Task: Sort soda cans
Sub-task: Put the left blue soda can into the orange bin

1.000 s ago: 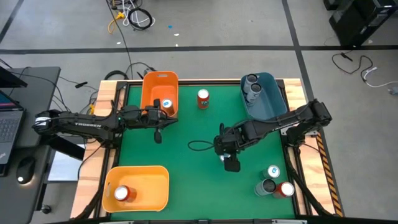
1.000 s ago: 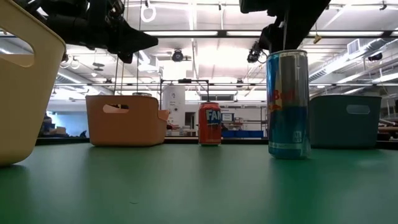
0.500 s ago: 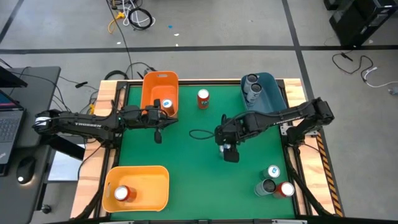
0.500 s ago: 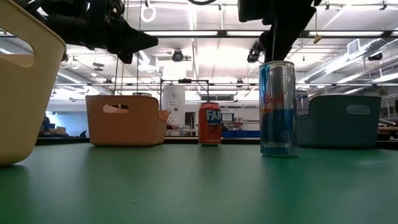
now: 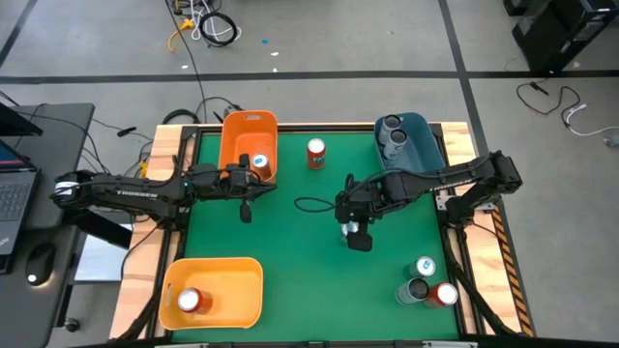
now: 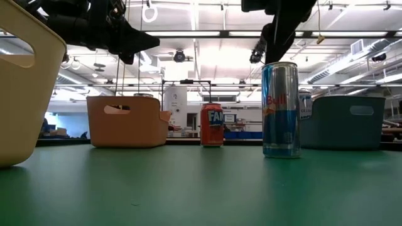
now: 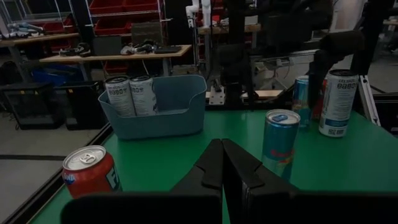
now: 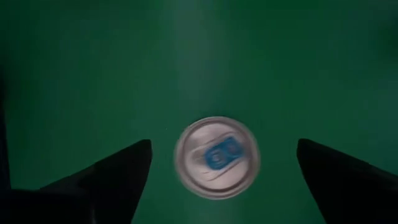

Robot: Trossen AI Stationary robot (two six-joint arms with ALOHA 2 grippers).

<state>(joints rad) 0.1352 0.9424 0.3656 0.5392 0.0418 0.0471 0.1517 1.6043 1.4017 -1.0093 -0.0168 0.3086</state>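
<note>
From the high view I count the sort as partly done. The orange plastic bin (image 5: 249, 143) holds one orange-brown can (image 5: 259, 162), the dark blue plastic bin (image 5: 418, 147) holds two grey-black cans (image 5: 392, 132), and the yellow plastic bin (image 5: 215, 291) holds one red-orange can (image 5: 190, 301). Left on the green table (image 5: 290, 251) are a red-orange can near the far edge (image 5: 315, 152), three cans clustered at the near right corner (image 5: 427, 283), and one under the right gripper (image 5: 356, 232) at mid-table, mostly hidden here. The left gripper (image 5: 246, 198) waits beside the orange bin.

The low view gives what the top-down one hides: that tall silver-and-blue can (image 6: 280, 109) stands upright on the table, with the right gripper above its top and apparently clear of it.

My left wrist view shows the left fingers (image 7: 211, 167) pressed together on nothing, and the same can (image 7: 280, 142) standing free.

The right wrist view looks straight down on its silvery lid (image 8: 216, 157), the two fingers (image 8: 118, 168) spread wide either side, not touching.
</note>
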